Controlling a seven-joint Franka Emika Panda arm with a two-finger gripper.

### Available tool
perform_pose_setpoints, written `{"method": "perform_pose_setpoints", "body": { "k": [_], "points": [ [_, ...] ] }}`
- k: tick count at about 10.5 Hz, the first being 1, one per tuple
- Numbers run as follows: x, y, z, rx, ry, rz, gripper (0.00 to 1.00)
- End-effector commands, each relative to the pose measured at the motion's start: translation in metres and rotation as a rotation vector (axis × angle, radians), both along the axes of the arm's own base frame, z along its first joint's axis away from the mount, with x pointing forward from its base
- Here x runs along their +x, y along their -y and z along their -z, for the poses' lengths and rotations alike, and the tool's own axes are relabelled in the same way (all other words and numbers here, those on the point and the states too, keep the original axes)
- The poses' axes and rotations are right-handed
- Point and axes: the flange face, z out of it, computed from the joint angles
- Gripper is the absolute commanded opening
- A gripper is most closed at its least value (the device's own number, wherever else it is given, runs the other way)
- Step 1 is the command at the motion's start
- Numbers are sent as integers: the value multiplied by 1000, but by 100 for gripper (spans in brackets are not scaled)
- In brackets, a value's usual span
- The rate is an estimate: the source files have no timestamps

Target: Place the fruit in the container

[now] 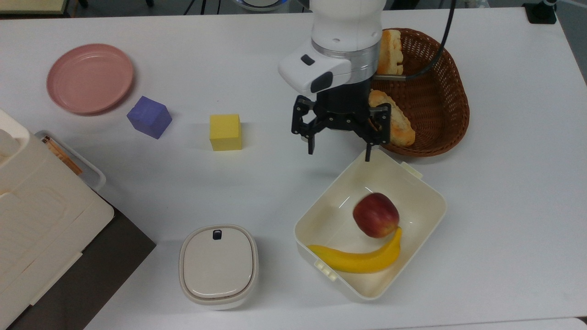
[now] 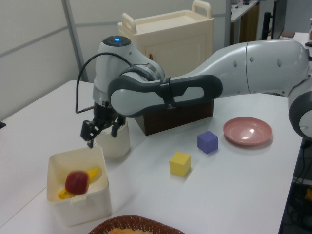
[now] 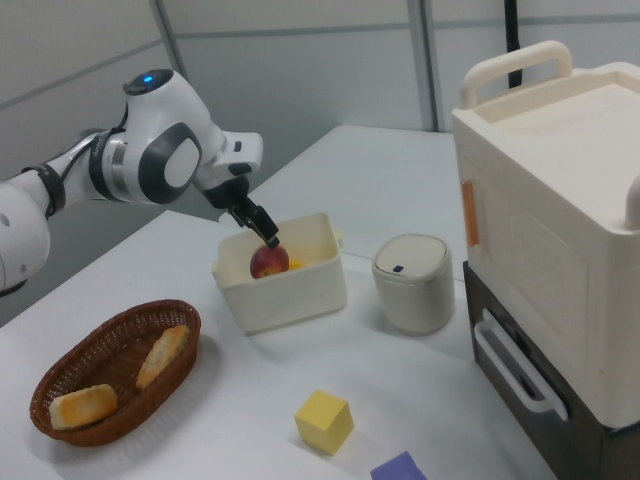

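The red apple (image 1: 376, 214) lies inside the cream-white tub (image 1: 426, 183), resting against a yellow banana (image 1: 362, 259). The left view shows the apple (image 2: 77, 182) in the tub (image 2: 92, 207), and the right view shows the apple (image 3: 268, 261) behind the tub's wall (image 3: 290, 295). My gripper (image 1: 339, 149) hangs open above the tub's far rim, with nothing between its fingers. It sits apart from the apple, seen as the gripper (image 2: 102, 134) in the left view and the gripper (image 3: 262, 230) in the right view.
A wicker basket (image 1: 440, 133) with two bread pieces sits right of the gripper in the top view. A yellow cube (image 1: 225, 132), a purple cube (image 1: 149, 117), a pink plate (image 1: 90, 78) and a lidded grey-white box (image 1: 218, 266) stand on the table. A cream cabinet (image 1: 36, 220) fills the top view's left edge.
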Motion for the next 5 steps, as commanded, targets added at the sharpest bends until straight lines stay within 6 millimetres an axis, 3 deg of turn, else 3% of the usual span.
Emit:
{"method": "perform_pose_setpoints", "body": {
  "k": [1, 3, 5],
  "points": [
    [-36, 37, -21, -96, -196, -167, 100],
    [-54, 77, -41, -144, -283, -225, 100],
    [-63, 106, -37, -183, -376, -269, 100]
  ]
}}
